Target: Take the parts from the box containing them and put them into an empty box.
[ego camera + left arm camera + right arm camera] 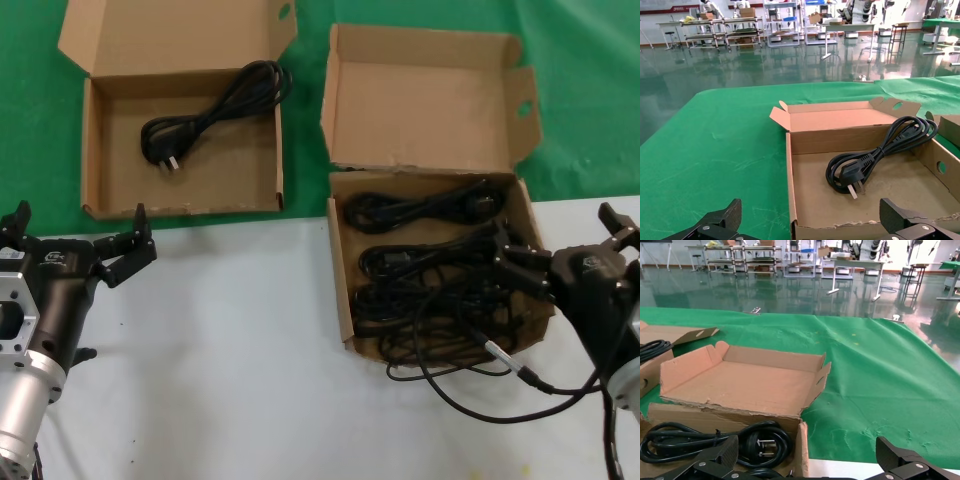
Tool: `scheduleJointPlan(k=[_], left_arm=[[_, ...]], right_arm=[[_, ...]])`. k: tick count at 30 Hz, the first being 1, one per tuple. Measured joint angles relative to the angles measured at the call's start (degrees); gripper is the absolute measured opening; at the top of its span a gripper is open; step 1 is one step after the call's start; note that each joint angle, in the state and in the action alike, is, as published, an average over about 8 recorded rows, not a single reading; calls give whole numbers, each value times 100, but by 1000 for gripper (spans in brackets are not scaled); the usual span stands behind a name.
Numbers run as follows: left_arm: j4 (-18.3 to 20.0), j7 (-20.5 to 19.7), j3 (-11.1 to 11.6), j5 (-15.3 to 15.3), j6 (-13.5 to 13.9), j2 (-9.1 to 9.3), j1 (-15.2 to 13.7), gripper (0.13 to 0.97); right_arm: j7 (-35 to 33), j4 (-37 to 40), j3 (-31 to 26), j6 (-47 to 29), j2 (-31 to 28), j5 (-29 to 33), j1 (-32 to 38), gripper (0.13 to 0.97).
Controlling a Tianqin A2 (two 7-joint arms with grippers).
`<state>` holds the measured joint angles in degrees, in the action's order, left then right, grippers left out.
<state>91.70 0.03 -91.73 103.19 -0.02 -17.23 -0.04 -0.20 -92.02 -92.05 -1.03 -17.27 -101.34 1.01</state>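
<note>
Cardboard everywhere: the winged-lid box (pixel 345 290) at centre right of the head view is stuffed with tangled black cords (pixel 430 275). Flat-lid box (pixel 95 150) at upper left holds a single coiled cord (pixel 215 110). Right gripper (pixel 560 250) sits at the full box's right edge, fingers spread. Left gripper (pixel 75 235) hangs at lower left over the white table (pixel 230 350), fingers apart too.
</note>
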Motion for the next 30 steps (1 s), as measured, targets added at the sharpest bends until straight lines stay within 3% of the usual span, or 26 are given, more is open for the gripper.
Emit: scheduleJointPlan(k=[30], left_arm=[[0, 0, 0, 0, 0, 0, 0, 966]], right_arm=[[0, 0, 0, 0, 0, 0, 0, 966]])
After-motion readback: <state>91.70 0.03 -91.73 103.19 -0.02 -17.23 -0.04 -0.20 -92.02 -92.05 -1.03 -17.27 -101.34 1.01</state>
